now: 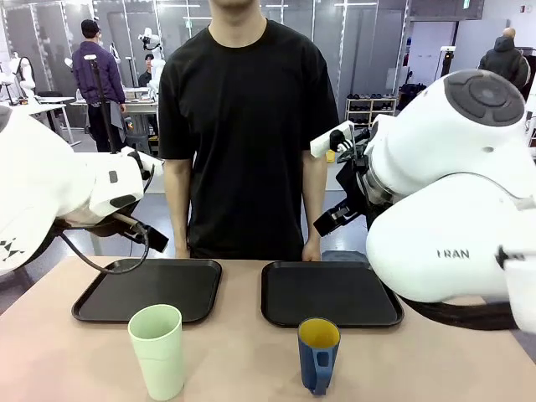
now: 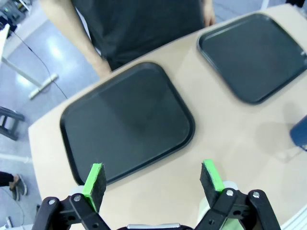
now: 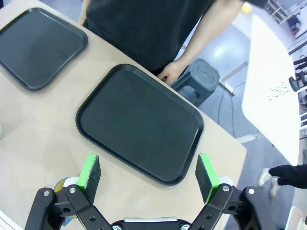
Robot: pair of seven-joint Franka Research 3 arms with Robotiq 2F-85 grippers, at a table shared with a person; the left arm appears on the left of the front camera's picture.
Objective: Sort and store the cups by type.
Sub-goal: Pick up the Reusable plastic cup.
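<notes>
Cups [image 1: 157, 335] stand at the bench's [image 1: 243, 364] near edge, before two black trays [image 1: 151, 289]. Mint tumbler [image 1: 157, 356], left: probably light, stiff, smooth; grip mid-wall. Blue mug [image 1: 318, 353], right: likely heavier; grip across the rim. Left tool [image 2: 153, 178] and right tool [image 3: 147, 167] are open, holding nothing.

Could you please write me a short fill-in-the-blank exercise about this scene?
1. The blue mug is ____ inside.
2. Unlike the mug, the green tumbler has no ____.
3. The left gripper and the right gripper are both ____, holding nothing.
Missing words: yellow; handle; open.
</notes>
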